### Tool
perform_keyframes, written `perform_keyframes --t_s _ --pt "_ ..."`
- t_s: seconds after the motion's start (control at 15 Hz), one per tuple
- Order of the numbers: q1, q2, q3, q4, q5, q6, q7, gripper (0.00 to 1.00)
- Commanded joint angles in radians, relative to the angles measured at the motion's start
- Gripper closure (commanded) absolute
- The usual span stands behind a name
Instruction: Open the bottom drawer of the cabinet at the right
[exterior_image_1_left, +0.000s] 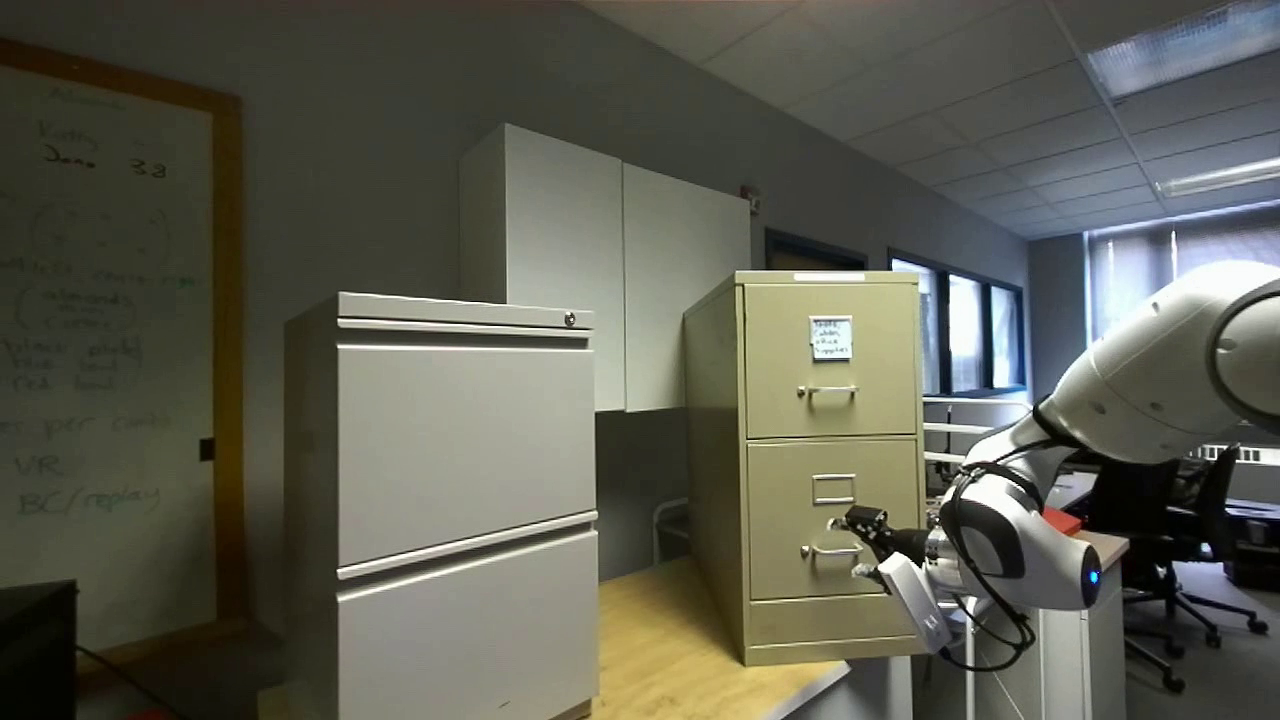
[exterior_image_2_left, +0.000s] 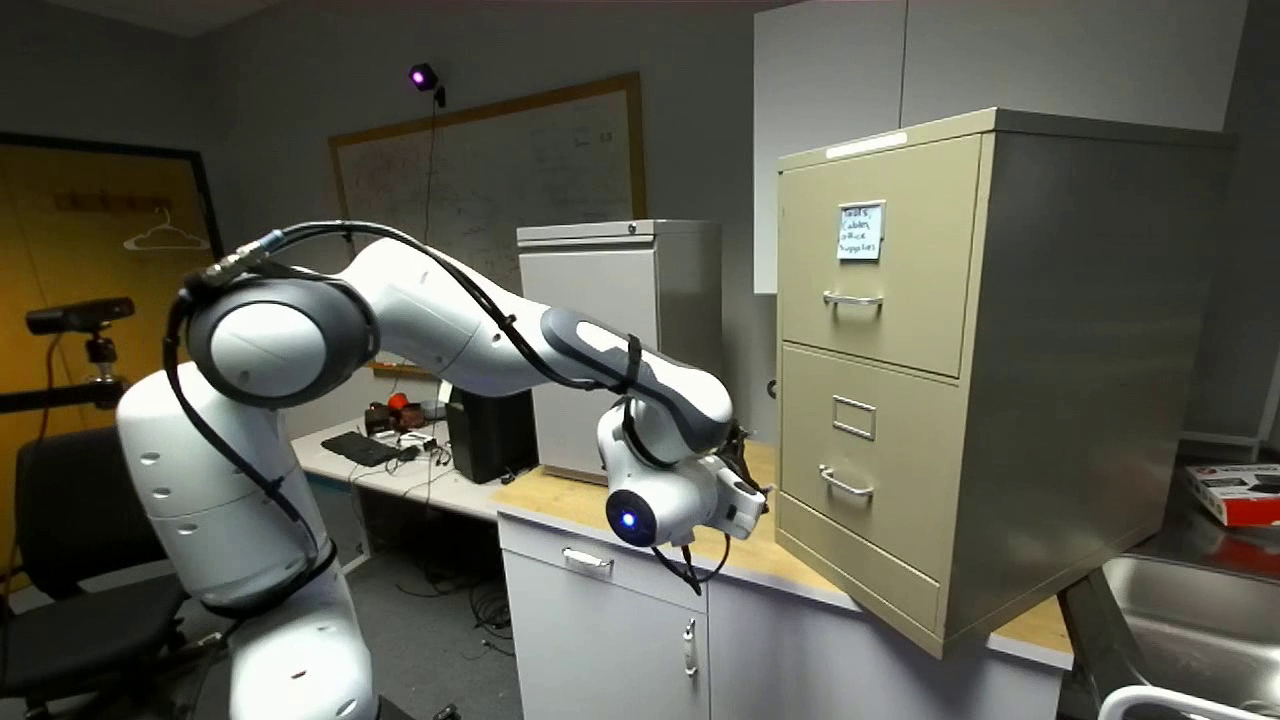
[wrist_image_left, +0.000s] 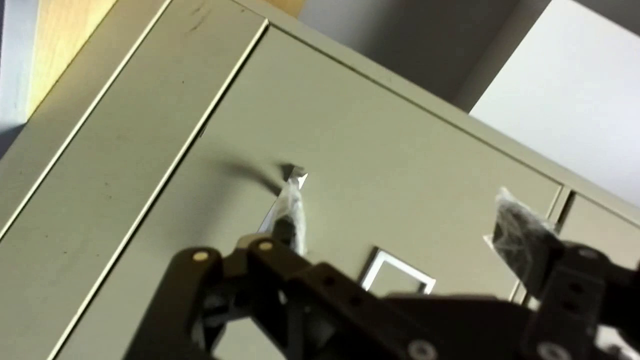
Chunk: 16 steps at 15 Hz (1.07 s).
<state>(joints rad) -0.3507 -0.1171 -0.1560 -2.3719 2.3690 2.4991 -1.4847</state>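
The tan cabinet stands on a wooden counter; it also shows in an exterior view. Its bottom drawer is shut, with a flat front and an empty metal label holder. The drawer's metal pull is below that holder. My gripper is in front of this drawer, beside the pull. In the wrist view my gripper is open, with nothing between its wrapped fingertips. The left finger overlaps most of the pull; I cannot tell whether they touch. In an exterior view the gripper is mostly hidden behind the wrist.
A pale grey two-drawer cabinet stands beside the tan one. White cupboards hang on the wall. The wooden counter carries the tan cabinet, whose corner overhangs the edge. A sink lies beyond it.
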Motion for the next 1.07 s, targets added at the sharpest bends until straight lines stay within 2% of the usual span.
perform_keyframes --t_s 0.0,0.33,0.67,1.0 --pt "0.012 0.129 -0.054 0.116 0.104 -0.059 0.053 0.00" --pt "0.031 0.246 -0.101 0.233 0.177 -0.109 0.126 0.00" --pt "0.046 0.337 -0.123 0.342 0.161 -0.106 0.221 0.00" --pt "0.049 0.415 -0.143 0.379 0.155 -0.123 0.290 0.00"
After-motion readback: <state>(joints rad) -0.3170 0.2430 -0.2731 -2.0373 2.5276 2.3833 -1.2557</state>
